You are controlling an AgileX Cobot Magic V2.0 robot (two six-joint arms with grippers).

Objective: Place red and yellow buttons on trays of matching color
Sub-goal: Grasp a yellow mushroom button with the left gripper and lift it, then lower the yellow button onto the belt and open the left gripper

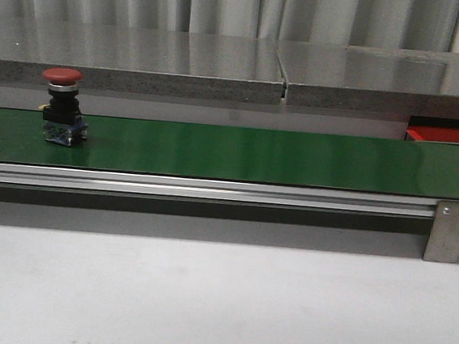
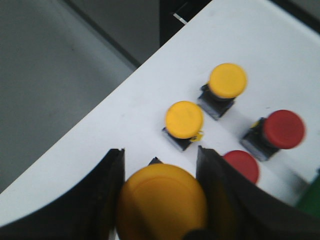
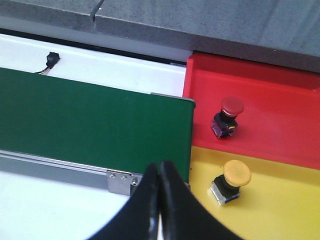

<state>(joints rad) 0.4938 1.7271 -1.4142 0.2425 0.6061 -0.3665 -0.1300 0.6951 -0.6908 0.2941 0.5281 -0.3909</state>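
While a red button [image 1: 62,105] stands on the belt [image 1: 255,154], the left gripper [image 2: 160,172] clasps a yellow button [image 2: 162,202]; the right gripper [image 3: 160,187] is closed, empty.

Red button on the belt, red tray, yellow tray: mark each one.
red button [image 1: 63,75], front view, on its red cap.
red tray [image 3: 280,95], right wrist view, bare patch of floor.
yellow tray [image 3: 285,200], right wrist view, bare patch of floor.

Red tray [image 1: 452,138]: front view shows only a sliver behind the green belt [image 1: 239,153]. Held yellow button [image 2: 162,202]: blurred, base hidden, cut by frame edge. Half-hidden red button [image 2: 242,165]: base unseen.
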